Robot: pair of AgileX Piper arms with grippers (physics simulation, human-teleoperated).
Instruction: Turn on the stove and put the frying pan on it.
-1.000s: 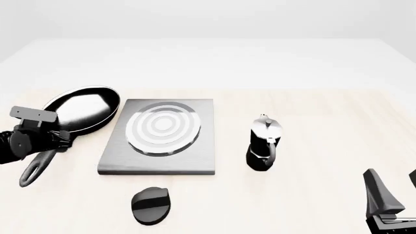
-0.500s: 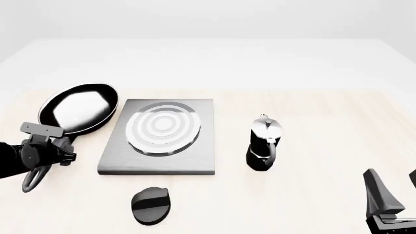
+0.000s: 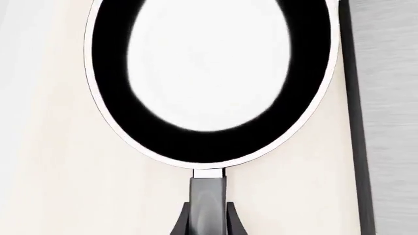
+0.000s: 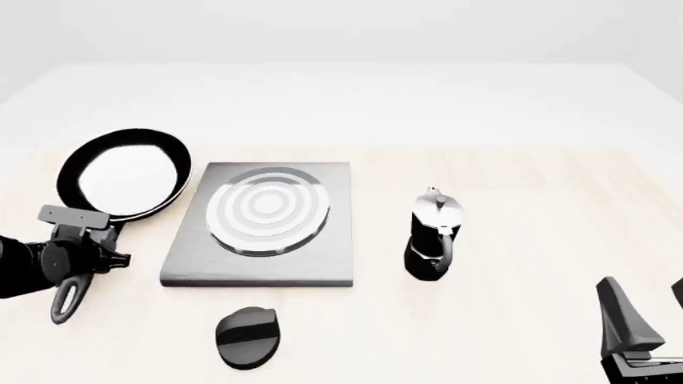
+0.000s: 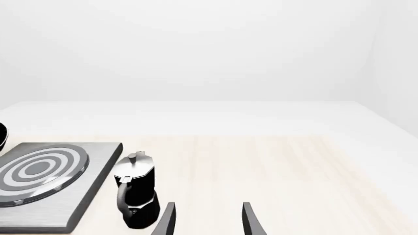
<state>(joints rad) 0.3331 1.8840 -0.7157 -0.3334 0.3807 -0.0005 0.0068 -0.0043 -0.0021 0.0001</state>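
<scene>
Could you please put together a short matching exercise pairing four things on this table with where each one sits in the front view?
Things:
1. frying pan
2. stove
3. knob
4. moka pot

Places:
A. alone, right of the stove slab
B. nearest the camera, in front of the stove slab
C. centre of the table, silver rings on top
D. left of the stove slab, its handle between the fingers of the left hand

Pairs: 1-D, 2-C, 3-B, 4-A
</scene>
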